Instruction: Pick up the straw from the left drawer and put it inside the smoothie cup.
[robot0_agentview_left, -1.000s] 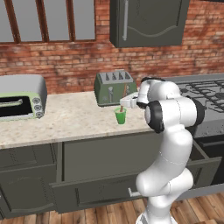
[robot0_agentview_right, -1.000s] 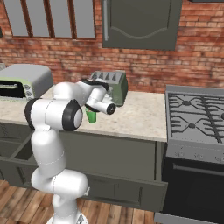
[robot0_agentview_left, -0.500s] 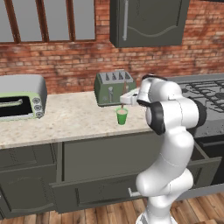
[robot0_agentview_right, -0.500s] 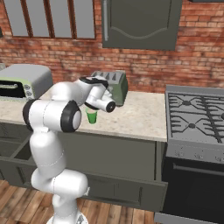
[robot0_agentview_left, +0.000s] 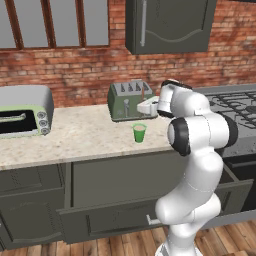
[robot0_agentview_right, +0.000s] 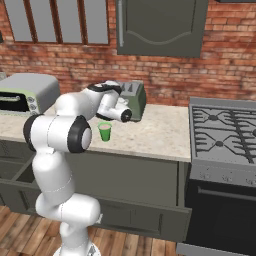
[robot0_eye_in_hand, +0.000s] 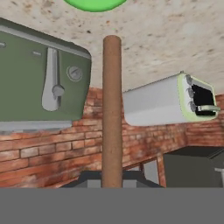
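1. The thin orange-brown straw (robot0_eye_in_hand: 112, 109) is being gripped by the clenched end effector (robot0_agentview_left: 144, 107).
2. It is being lifted away, above the small translucent green smoothie cup (robot0_agentview_left: 139, 133) on the speckled table (robot0_agentview_left: 90, 137).

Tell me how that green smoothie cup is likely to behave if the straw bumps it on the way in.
The smoothie cup looks small and narrow at the base, so it would probably tip or skid easily on the smooth counter. The straw, shut in the hand, reads as a straight stiff rod, likely to pass a knock straight on. The smoothie inside may steady it slightly.
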